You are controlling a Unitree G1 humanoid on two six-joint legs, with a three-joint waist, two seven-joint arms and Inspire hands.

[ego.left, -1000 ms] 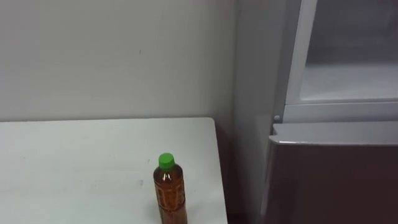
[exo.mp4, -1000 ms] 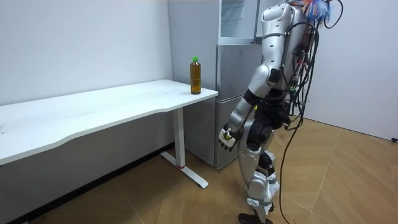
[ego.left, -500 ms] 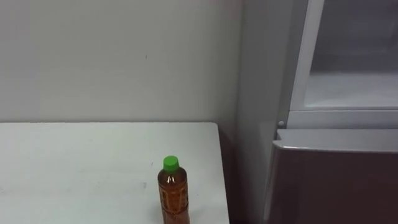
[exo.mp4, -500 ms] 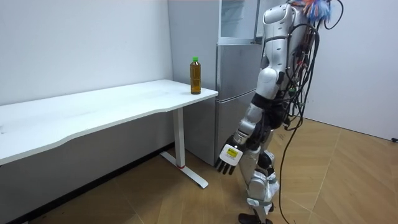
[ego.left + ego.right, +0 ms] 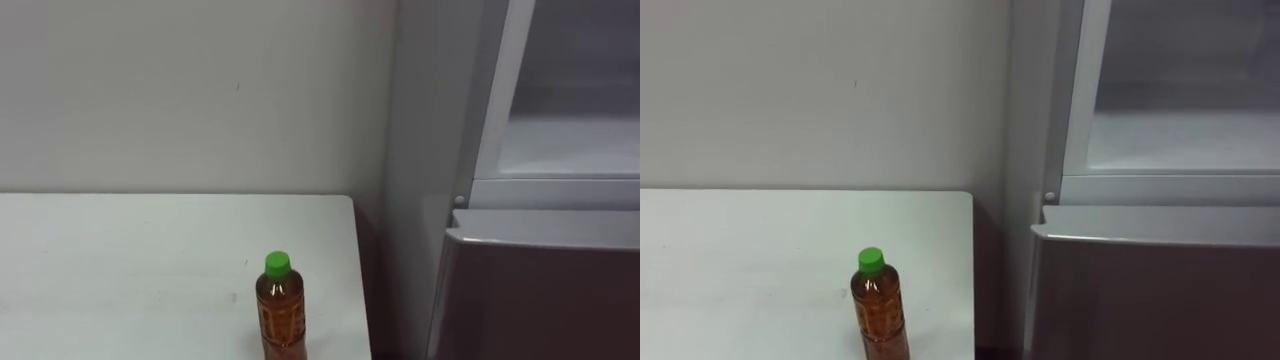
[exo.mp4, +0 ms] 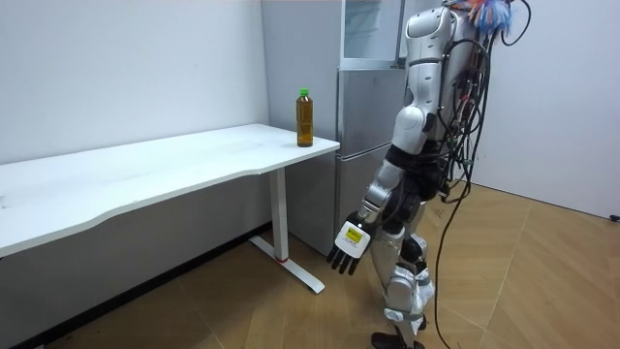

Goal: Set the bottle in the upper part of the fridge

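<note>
Bottle (image 5: 281,310) observed upright, green cap (image 5: 277,264) on, amber contents. It stood on the white table (image 5: 120,260), at the end next to the fridge (image 5: 540,280) and close to the table's front edge. Nothing touched it.

Robot stood in front of the fridge, facing the corner where the table met it. Left hand (image 6: 349,246) hung low beside the thigh, fingers (image 6: 337,262) straight and loosely spread, pointing at the floor, holding nothing. The hand was well apart from the bottle and far below the tabletop.

Step in hand, as judged: the reach and grasp, not yet begun. Recommendations:
- Raise the hand above the tabletop before moving in, so the table edge beside the fridge is not struck.
- Approach from the side away from the fridge; the bottle is tall and narrow and would likely tip towards the edge if knocked.
- Close round the body below the shoulder, not on the cap.

Upper compartment (image 5: 570,140) of the fridge appeared open, a pale shelf visible inside, so the lift should clear the closed lower door's top edge.
</note>
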